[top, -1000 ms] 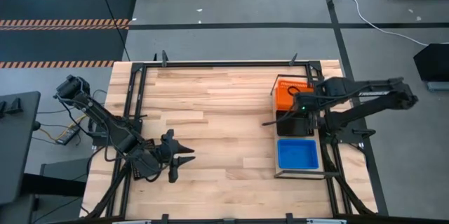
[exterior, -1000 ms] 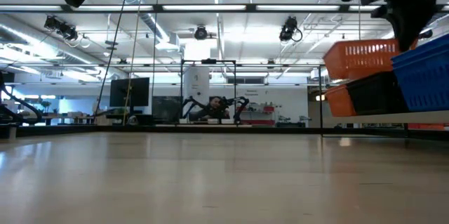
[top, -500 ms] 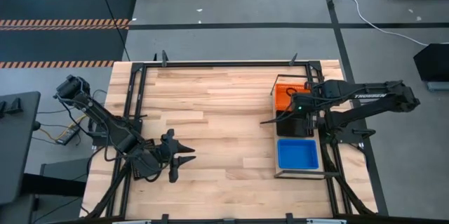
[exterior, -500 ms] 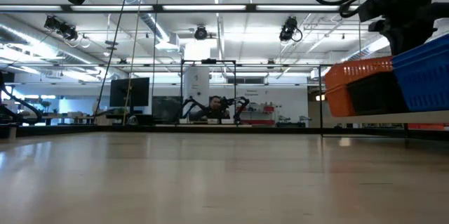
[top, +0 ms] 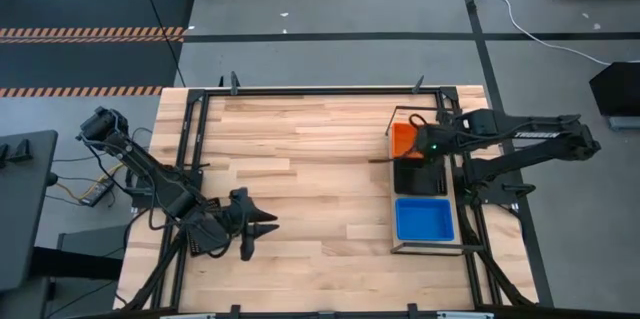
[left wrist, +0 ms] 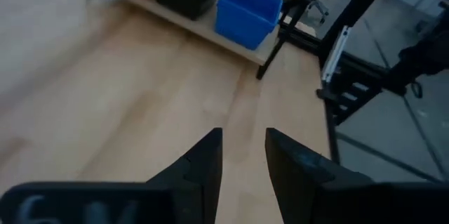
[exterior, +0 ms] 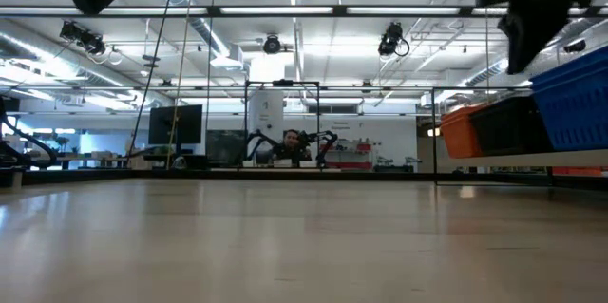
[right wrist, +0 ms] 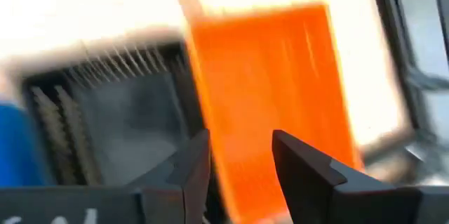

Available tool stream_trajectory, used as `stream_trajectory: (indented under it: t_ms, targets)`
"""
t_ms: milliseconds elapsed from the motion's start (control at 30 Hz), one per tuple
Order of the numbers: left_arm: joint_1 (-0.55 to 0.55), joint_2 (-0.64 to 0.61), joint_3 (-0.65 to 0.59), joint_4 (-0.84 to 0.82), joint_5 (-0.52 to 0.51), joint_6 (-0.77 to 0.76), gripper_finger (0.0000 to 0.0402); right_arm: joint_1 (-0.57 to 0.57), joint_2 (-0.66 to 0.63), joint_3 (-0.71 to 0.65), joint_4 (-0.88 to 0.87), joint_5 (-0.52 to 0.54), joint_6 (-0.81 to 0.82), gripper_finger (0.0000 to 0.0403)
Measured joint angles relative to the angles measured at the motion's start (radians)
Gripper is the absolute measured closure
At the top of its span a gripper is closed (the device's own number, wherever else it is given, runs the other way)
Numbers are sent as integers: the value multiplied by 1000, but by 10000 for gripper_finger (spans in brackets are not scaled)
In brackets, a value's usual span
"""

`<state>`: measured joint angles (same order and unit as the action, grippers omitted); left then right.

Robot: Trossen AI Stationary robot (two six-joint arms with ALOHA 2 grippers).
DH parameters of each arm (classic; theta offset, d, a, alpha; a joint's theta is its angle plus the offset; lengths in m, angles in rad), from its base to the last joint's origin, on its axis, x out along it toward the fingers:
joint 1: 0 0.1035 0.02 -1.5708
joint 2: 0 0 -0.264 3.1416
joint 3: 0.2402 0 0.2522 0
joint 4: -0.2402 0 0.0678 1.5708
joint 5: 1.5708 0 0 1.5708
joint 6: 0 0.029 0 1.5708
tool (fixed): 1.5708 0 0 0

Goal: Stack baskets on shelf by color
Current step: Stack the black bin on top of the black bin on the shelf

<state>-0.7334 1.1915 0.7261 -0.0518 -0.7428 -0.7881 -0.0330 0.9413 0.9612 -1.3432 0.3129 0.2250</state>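
My left tool (top: 262, 229) is hanging over the left front part of the counter (top: 300, 159). Its two fingers (left wrist: 203, 161) are standing a little apart and are pinching nothing; under them I am seeing only bare wood. It is waiting well apart from the baskets.

Going to the right, the shelf (top: 430, 247) is lying along the right side of the counter, a light board in a thin black wire frame. Three groups of baskets are sitting on it in one row. At the far end is the orange basket (top: 403, 139), in the middle the black basket (top: 420, 179), and at the near end the blue basket (top: 425, 220). The three are lying just beside each other. In the high view the blue one is showing a bare blue floor, with nothing in it. How many baskets are stacked in each colour, I cannot tell from here.

My right tool (top: 432, 147) is hovering above the orange basket, near its border with the black one. Its fingers (right wrist: 193, 164) are spread and are gripping nothing; between them in the right wrist view I am seeing the orange floor, with the black basket just beside it.

In the low view the orange basket (exterior: 456, 132) is sitting low on the shelf beside the black one (exterior: 503, 124), and the blue one (exterior: 572, 108) is nearest the camera.
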Motion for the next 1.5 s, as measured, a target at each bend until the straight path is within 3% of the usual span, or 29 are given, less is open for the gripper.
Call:
stream_trajectory:
  t_ms: [100,200,400,600,733,833,1033,1133,1300,1500]
  targets:
    - [0,0,0,-91,40,-94,296,11,-6,7,154,-75,35,239]
    - [2,0,0,-266,78,-285,314,28,4,7,318,-166,29,239]
    - [1,0,0,-580,333,-698,340,66,71,7,543,-184,-11,240]
    - [2,-16,8,-640,460,-856,344,85,188,7,689,-178,-72,240]
    - [2,-16,86,-730,502,-902,345,85,272,7,741,-177,-113,240]
    - [2,-16,177,-875,535,-914,345,84,329,7,783,-177,-148,240]
    - [-16,-15,321,-1259,609,-1101,349,84,417,7,895,-177,-181,240]
    - [-24,-14,304,-1276,648,-1141,349,84,449,7,942,-177,-211,240]
    - [-22,-13,185,-1216,818,-1207,349,72,466,7,927,-168,-222,241]
    - [-11,-13,50,-1078,832,-1210,349,69,451,7,932,-167,-202,241]
